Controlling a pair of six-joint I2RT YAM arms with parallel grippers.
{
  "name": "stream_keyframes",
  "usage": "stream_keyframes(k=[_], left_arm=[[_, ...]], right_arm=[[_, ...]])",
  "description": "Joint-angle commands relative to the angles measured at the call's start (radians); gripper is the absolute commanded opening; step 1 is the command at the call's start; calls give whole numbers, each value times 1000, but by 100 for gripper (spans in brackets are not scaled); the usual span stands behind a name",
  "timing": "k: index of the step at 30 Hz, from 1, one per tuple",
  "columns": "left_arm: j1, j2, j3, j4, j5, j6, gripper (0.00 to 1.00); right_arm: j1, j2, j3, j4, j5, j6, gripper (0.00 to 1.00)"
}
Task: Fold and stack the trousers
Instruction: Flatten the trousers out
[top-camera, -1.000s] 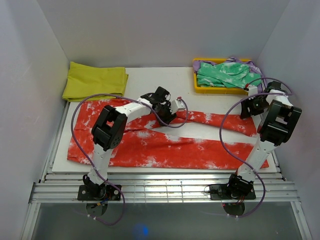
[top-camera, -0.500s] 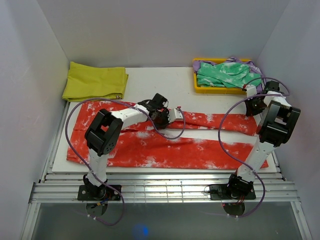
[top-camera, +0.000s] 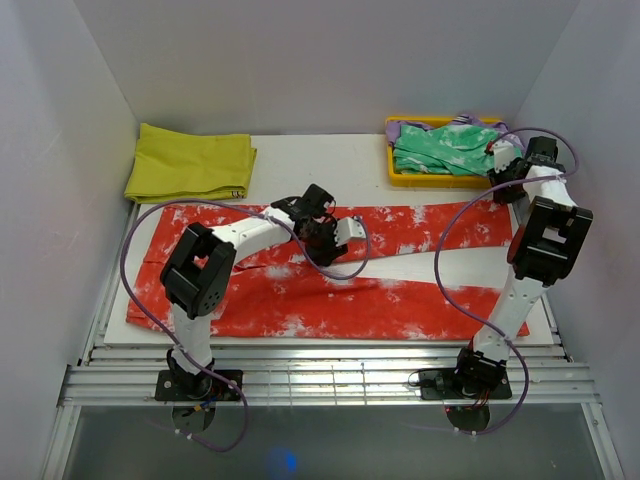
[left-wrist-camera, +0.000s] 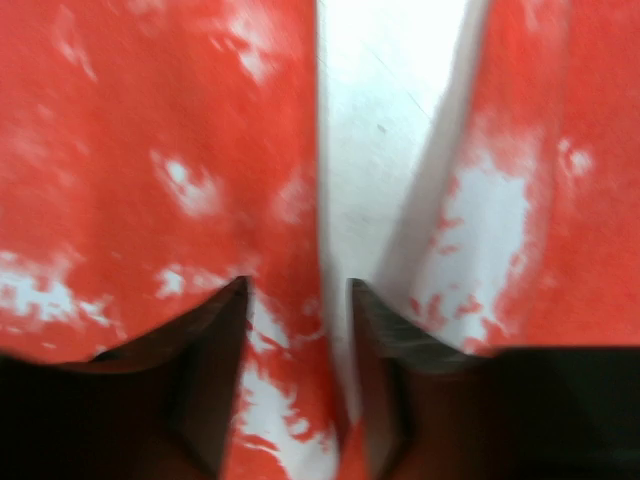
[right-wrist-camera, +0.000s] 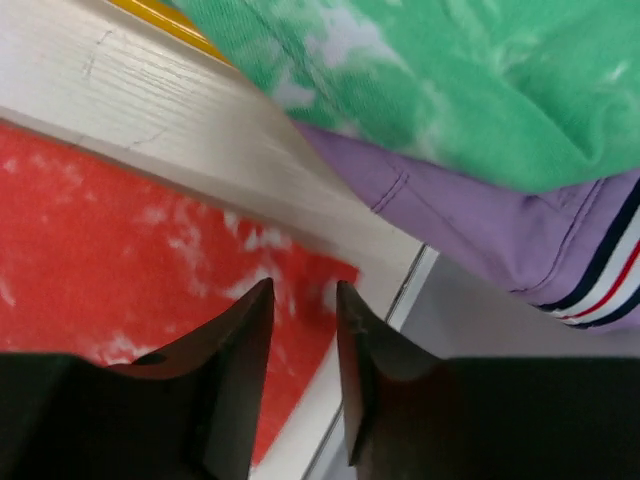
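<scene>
We see the trousers (top-camera: 300, 290) spread across the white board (top-camera: 330, 160), our left gripper (top-camera: 322, 232) low over them, and our right gripper (top-camera: 503, 170) beside the yellow tray (top-camera: 392, 172).

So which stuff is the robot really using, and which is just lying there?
Using:
red-orange tie-dye fabric trousers
left gripper
right gripper

Just lying there:
folded yellow cloth
green white-mottled garment
purple striped garment
yellow tray

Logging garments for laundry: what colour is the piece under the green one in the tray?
Purple garment, with navy, white and red stripes at its edge; clearest in the right wrist view.
</scene>
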Motion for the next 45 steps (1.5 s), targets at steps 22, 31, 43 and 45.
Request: stream_keyframes(k=[22, 31, 43, 45], left_arm=[[695, -241, -41, -292, 38, -325, 77], [747, -190, -116, -215, 17, -320, 72], [743, -291, -112, -269, 336, 60, 61], [731, -305, -125, -276, 354, 123, 64]], right_arm=[[-1, -469, -605, -549, 75, -395, 52], [-15, -320, -664, -161, 261, -300, 16], [-47, -326, -311, -411, 43, -249, 55], [-79, -370, -311, -428, 52, -263, 65]])
